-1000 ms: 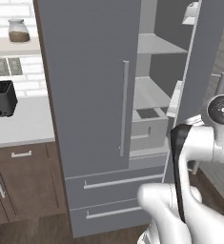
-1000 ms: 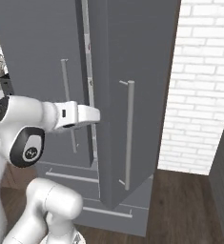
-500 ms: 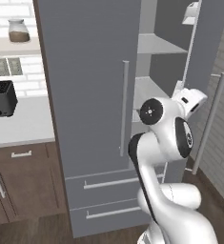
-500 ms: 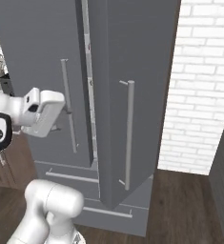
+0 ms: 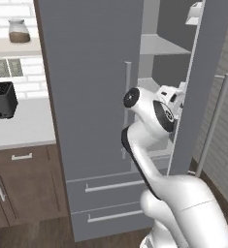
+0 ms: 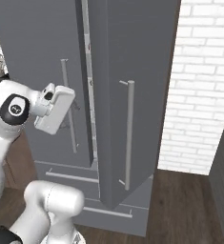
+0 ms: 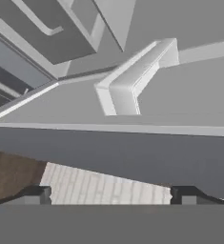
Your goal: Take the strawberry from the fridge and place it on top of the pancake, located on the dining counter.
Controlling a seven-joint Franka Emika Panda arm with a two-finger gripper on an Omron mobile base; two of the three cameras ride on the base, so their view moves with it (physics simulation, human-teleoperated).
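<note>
The fridge [image 5: 91, 111] stands with its right door [image 5: 203, 92] swung open and its left door closed; two lower drawers sit shut beneath. Pale grey shelves [image 5: 159, 46] are exposed in the open right compartment, and a small white item [image 5: 195, 13] rests high up at the door's inner side.

The arm reaches up from the base, its hand at the gap between the closed left door and the open right door, at mid-shelf height. In the hand view the gripper [image 7: 111, 194] is released: the two dark fingertips [image 7: 36, 194] stand wide apart with nothing between them. Ahead of them lies the grey edge of the open right door and a pale raised bin wall [image 7: 132, 76].

From the right side, the hand sits just beside the left door's bar handle [image 6: 68, 105], apart from the open door's handle [image 6: 128, 136].

The strawberry cannot be made out in any view.

Left of the fridge, a black toaster [image 5: 1, 100] stands on a pale worktop [image 5: 23, 127] above dark wood cabinets [image 5: 23, 184].
</note>
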